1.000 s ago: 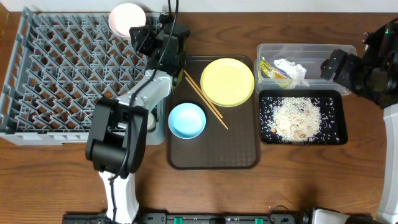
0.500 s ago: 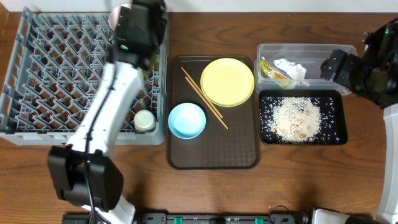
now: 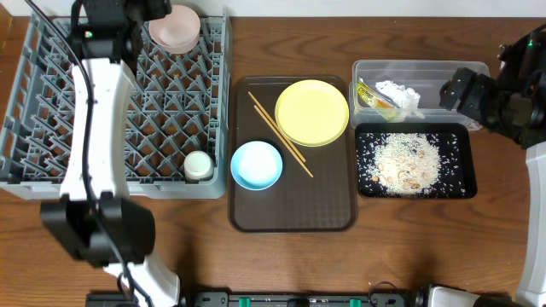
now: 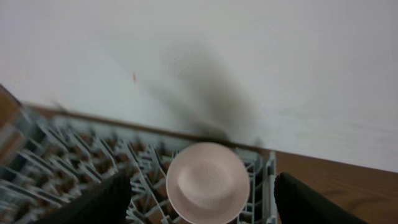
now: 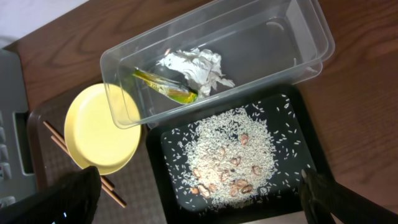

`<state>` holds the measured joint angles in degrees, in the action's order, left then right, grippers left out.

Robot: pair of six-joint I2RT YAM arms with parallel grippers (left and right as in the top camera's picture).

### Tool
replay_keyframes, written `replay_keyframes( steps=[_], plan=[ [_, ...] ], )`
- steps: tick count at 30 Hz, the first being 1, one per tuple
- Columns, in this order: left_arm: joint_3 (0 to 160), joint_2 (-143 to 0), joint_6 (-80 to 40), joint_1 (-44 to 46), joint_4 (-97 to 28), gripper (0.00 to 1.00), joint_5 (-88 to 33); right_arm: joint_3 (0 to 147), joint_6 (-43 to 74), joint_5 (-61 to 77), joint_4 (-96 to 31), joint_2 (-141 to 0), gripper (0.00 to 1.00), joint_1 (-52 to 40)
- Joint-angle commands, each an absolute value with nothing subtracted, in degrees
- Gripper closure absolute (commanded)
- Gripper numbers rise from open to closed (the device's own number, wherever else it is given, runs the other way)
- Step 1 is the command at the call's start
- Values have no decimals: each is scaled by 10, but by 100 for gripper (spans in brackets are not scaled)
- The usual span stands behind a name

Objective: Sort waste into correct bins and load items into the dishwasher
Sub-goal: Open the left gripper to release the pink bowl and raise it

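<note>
The grey dish rack (image 3: 51, 102) fills the left of the table. A white-pinkish bowl (image 3: 175, 27) leans in its back right corner, and a white cup (image 3: 199, 165) stands near its front right. My left gripper (image 3: 136, 15) hovers at the rack's back edge, open and empty; in the left wrist view the bowl (image 4: 207, 183) shows between its fingers (image 4: 112, 202). The yellow plate (image 3: 311, 112), blue bowl (image 3: 256, 165) and chopsticks (image 3: 281, 136) lie on the brown tray. My right gripper (image 3: 456, 89) is open above the rice (image 5: 233, 149) on the black tray (image 3: 456, 189).
The clear tub (image 3: 444, 68) behind the black tray holds a green-and-orange wrapper (image 5: 165, 88) and a crumpled tissue (image 5: 196, 67). The brown serving tray (image 3: 290, 213) sits between the rack and the bins. Bare wooden table (image 3: 384, 247) runs along the front.
My left arm swung left from the rack's right edge to its back edge and its jaws widened. The pinkish bowl stays in the rack corner. The right arm has not moved.
</note>
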<state>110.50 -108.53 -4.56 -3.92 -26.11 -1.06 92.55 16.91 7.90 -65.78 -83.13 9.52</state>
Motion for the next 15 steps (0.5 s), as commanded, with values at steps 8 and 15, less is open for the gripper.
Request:
replay_keyframes(
  steps=[8,15],
  plan=[
    [1105,-1236,-117,-90,-256,25,-85,925,164,77,-658,-834,1,98],
    [1105,-1244,-117,-90,-243,35,-84,925,164,77,-658,-834,1,98]
  ],
)
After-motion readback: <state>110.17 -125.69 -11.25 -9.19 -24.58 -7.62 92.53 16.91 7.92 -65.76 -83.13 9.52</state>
